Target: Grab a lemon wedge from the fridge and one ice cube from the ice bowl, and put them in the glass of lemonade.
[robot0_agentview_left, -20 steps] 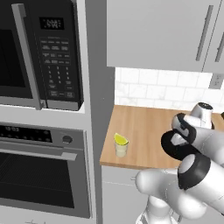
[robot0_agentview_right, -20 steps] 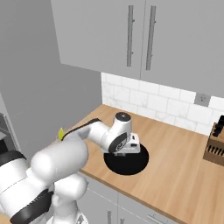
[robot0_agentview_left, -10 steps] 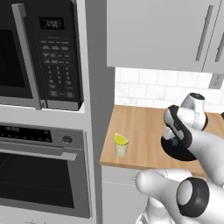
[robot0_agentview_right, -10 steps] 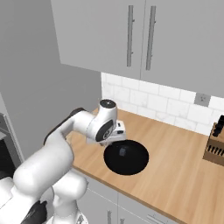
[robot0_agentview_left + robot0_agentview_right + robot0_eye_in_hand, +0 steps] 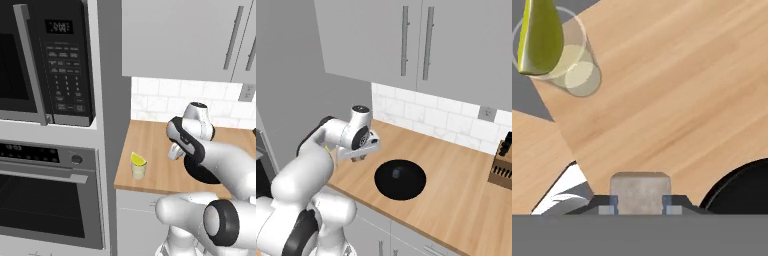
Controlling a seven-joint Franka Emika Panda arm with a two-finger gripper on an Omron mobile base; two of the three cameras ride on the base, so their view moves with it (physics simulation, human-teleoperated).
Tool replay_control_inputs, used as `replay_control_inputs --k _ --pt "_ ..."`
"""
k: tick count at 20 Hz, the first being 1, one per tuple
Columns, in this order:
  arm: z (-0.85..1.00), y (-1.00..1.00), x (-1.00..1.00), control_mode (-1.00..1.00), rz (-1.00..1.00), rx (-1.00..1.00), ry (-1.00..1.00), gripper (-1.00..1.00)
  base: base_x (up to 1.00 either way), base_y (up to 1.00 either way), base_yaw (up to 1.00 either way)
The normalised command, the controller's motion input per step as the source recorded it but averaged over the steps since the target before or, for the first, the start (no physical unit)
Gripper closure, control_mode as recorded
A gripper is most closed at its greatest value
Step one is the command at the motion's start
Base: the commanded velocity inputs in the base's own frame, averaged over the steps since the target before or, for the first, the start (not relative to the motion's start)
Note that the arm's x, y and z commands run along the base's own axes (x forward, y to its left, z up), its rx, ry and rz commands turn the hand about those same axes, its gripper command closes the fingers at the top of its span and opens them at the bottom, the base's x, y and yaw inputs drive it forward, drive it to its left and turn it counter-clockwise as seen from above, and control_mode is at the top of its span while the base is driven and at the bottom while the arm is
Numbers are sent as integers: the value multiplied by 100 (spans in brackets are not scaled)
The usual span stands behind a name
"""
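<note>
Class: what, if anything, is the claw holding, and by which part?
The claw holds a pale ice cube, its fingers pressing the cube's two opposite sides.

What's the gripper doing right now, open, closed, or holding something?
Gripper: shut on the ice cube, a pale grey block between its fingertips, above the wooden counter.

Yellow-green lemon wedge on a clear, pale-yellow glass of lemonade; pale grey ice cube; light wood-grain worktop; black ice bowl.
</note>
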Motion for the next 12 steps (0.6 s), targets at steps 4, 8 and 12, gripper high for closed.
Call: replay_control_inputs --k 4,8,12 --pt "0 51 28 -100 19 0 18 100 0 0 0" --pt "0 52 11 -100 9 0 1 100 0 0 0" --pt "0 39 2 -100 5 0 2 100 0 0 0"
